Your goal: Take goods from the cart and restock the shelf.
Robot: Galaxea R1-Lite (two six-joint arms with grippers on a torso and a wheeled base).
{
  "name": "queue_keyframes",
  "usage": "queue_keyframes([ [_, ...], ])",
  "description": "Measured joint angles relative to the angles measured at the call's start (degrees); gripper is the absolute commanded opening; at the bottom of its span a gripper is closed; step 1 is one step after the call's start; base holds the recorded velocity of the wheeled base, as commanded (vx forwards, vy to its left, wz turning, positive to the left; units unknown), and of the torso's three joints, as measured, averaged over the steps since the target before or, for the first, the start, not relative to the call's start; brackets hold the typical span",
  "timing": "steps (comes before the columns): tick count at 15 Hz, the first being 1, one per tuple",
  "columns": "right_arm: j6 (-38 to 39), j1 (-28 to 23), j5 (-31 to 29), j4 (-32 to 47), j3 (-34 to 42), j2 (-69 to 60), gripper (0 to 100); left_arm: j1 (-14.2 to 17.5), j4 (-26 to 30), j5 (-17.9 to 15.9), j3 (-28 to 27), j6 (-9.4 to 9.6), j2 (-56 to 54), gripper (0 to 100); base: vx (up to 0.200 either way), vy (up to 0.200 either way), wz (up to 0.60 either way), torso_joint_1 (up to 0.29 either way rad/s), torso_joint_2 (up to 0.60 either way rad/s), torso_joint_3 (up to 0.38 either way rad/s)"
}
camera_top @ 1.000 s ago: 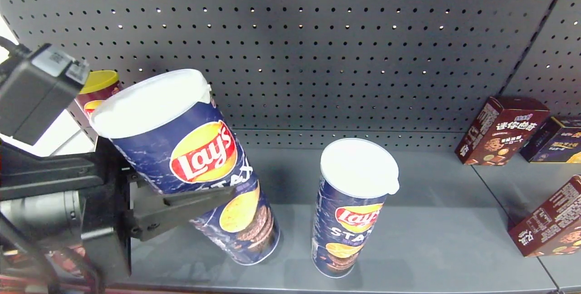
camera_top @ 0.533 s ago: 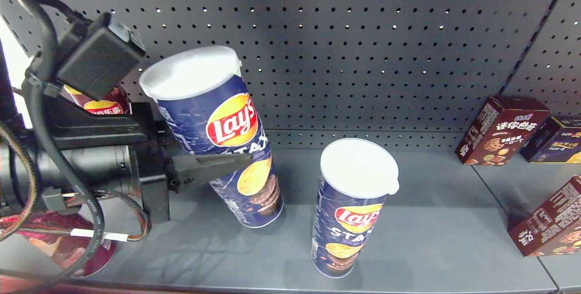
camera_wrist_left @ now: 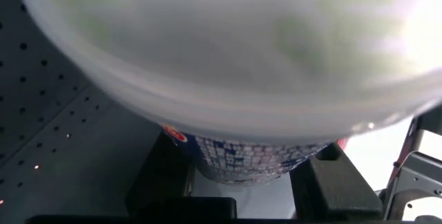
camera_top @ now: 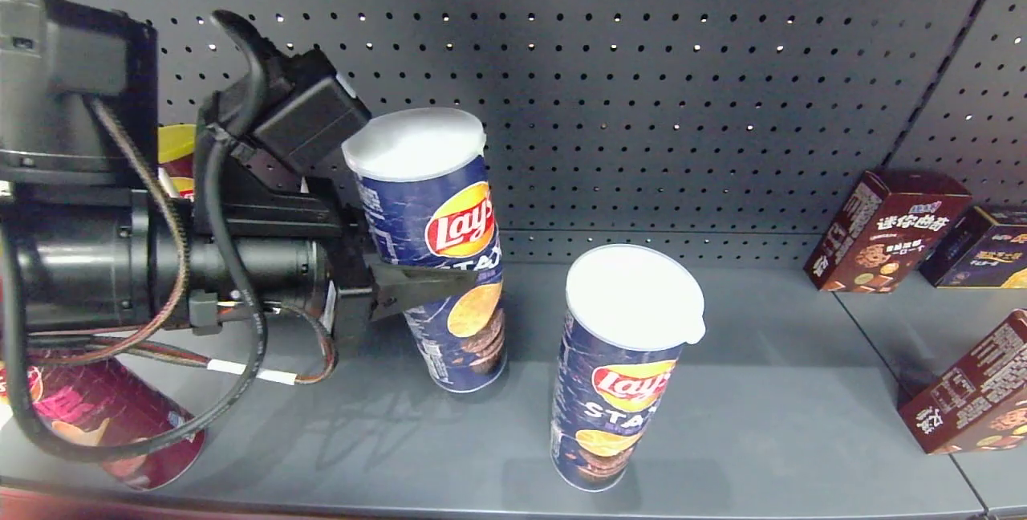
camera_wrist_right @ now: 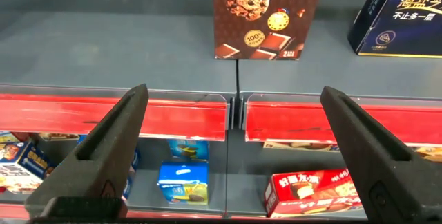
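Placing step. Left pincer clamped round middle of blue cardboard chip can with white plastic lid. Can slightly tilted, base low on grey metal shelf, contact unclear, near matching upright can. Next move, likely: settle can upright, then release. Right pincer wide apart, empty.

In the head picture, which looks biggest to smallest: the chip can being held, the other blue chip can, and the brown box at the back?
1. Tied: held chip can and standing chip can look about alike; the standing one is nearer the camera, so I won't rank them.
2. Smallest: brown box.
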Motion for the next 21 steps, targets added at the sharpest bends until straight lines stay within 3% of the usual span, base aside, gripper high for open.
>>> queue_keyframes([
  [3, -0.01, 0.00, 0.00, -0.02, 0.00, 0.00, 100, 0.11, -0.41, 0.01, -1.61, 1.05, 3.52, 0, 0.000, 0.000, 0.00, 0.000, 0.00, 0.000],
  [7, 0.00, 0.00, 0.00, -0.02, 0.00, 0.00, 100, 0.33, -7.78, -0.05, -2.27, 0.83, 7.96, 0, 0.000, 0.000, 0.00, 0.000, 0.00, 0.000],
  [15, -0.01, 0.00, 0.00, 0.00, 0.00, 0.00, 100, 0.22, -8.59, -0.13, -11.22, 0.94, 16.92, 0, 0.000, 0.000, 0.00, 0.000, 0.00, 0.000],
  [21, 0.00, 0.00, 0.00, -0.02, 0.00, 0.00, 100, 0.00, -8.59, -0.24, -14.47, 0.96, 20.92, 0, 0.000, 0.000, 0.00, 0.000, 0.00, 0.000],
])
